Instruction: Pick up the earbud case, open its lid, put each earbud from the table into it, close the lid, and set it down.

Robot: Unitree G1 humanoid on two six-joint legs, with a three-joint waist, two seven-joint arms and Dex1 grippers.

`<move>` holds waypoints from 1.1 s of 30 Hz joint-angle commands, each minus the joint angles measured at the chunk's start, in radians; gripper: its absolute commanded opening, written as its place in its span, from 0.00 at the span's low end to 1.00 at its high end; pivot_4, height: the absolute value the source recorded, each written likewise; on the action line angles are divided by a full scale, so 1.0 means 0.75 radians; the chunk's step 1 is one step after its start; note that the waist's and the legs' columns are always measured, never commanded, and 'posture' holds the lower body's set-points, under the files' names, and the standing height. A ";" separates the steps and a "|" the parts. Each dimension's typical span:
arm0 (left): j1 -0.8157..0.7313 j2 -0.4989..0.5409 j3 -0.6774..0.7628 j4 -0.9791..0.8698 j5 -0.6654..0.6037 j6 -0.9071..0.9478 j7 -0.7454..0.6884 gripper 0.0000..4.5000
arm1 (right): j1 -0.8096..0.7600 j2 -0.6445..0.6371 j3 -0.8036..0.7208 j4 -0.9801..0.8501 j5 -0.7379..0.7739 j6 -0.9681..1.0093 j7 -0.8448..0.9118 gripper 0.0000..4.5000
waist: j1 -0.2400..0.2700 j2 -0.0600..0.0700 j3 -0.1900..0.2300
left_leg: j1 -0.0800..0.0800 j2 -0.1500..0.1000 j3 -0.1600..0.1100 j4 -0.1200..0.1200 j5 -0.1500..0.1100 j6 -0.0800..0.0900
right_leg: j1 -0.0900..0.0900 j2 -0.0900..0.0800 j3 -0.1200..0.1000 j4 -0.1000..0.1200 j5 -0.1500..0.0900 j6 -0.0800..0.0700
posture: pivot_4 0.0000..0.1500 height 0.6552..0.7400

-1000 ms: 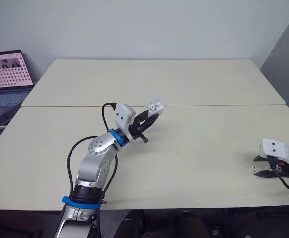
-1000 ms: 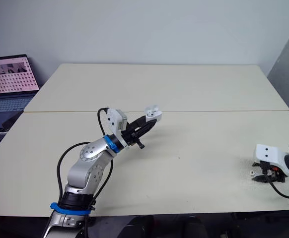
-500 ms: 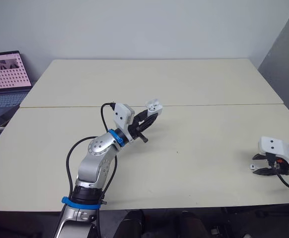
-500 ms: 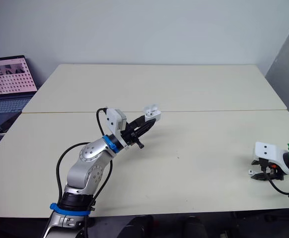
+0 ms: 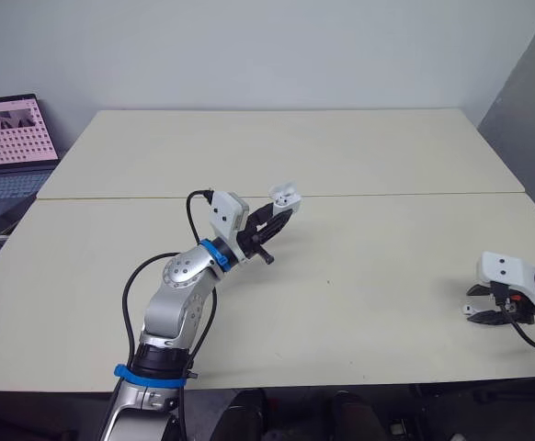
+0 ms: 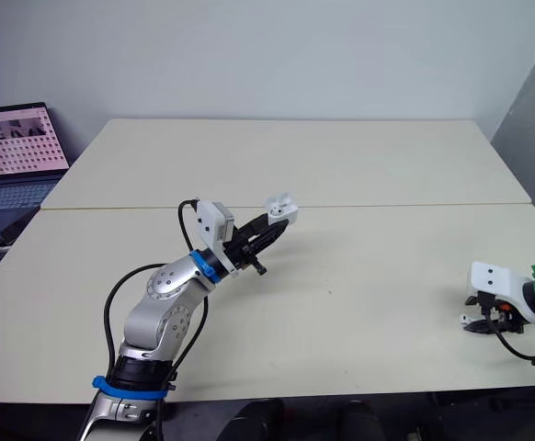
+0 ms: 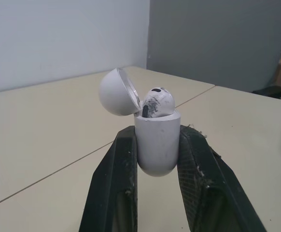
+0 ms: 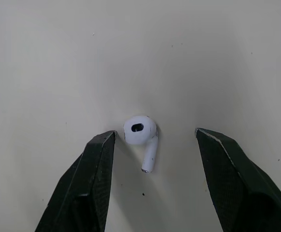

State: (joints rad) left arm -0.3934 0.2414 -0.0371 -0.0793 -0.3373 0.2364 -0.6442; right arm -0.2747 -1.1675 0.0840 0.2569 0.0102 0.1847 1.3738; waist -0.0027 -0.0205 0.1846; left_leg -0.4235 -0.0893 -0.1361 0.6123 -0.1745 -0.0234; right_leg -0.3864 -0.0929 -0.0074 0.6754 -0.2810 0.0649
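Note:
My left gripper [image 5: 279, 209] is raised over the table's middle, shut on the white earbud case [image 7: 156, 140]. The case's lid [image 7: 116, 92] is flipped open, and one earbud [image 7: 156, 103] sits inside it. The case [image 5: 286, 196] shows at the fingertips in the head views. Near the table's front right edge, my right gripper [image 5: 479, 313] hangs low and open. A loose white earbud [image 8: 142, 134] lies on the tabletop between its two fingers [image 8: 93, 179], closer to one of them and touching neither.
Two cream tables [image 5: 359, 266] stand pushed together, with a seam running across the middle. An open laptop [image 5: 8, 138] sits at the far left beyond the table edge. A grey wall panel [image 5: 529, 101] rises at the right.
The right gripper has shifted slightly left along the front edge and settled around the loose earbud. The left arm holds still with the case.

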 commanded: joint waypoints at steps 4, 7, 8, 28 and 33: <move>-0.020 0.004 0.009 -0.053 -0.010 -0.025 0.002 0.17 | -0.011 0.009 0.005 -0.023 0.002 -0.006 0.003 0.60 | 0.000 0.000 0.000 | 0.000 0.000 0.000 0.000 0.000 0.000 | 0.000 0.000 0.000 0.000 0.000 0.000 | 1.00 1.00; -0.020 0.004 0.009 -0.052 -0.009 -0.026 0.003 0.17 | -0.008 0.010 0.007 -0.019 -0.002 -0.015 0.001 0.60 | 0.000 0.000 0.000 | 0.000 0.000 0.000 0.000 0.000 0.000 | 0.000 0.000 0.000 0.000 0.000 0.000 | 1.00 1.00; -0.021 0.004 0.010 -0.051 -0.009 -0.027 0.002 0.17 | -0.006 0.010 0.009 -0.018 -0.004 -0.019 -0.001 0.60 | 0.000 0.000 0.000 | 0.000 0.000 0.000 0.000 0.000 0.000 | 0.000 0.000 0.000 0.000 0.000 0.000 | 1.00 1.00; -0.039 -0.073 -0.017 0.011 -0.058 -0.052 -0.052 0.17 | -0.299 0.564 -0.255 -0.587 0.474 0.528 -0.482 0.09 | -0.022 0.000 0.000 | 0.001 0.008 0.004 0.000 0.000 -0.001 | -0.003 0.003 0.003 0.001 0.003 -0.004 | 1.00 1.00; -0.110 -0.094 -0.028 0.106 -0.103 -0.044 -0.150 0.17 | -0.378 0.951 -0.312 -0.841 0.622 0.654 -0.860 0.09 | 0.014 -0.001 0.000 | -0.002 0.007 -0.006 -0.001 -0.001 -0.003 | -0.003 0.007 -0.004 0.000 0.003 -0.005 | 1.00 1.00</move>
State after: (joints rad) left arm -0.4387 0.1742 -0.0654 0.0027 -0.3894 0.2160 -0.7256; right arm -0.5611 -0.4846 -0.1280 -0.3116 0.4351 0.6533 0.8102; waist 0.0081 -0.0212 0.1845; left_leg -0.4253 -0.0842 -0.1411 0.6118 -0.1753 -0.0258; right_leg -0.3886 -0.0878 -0.0102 0.6756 -0.2788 0.0612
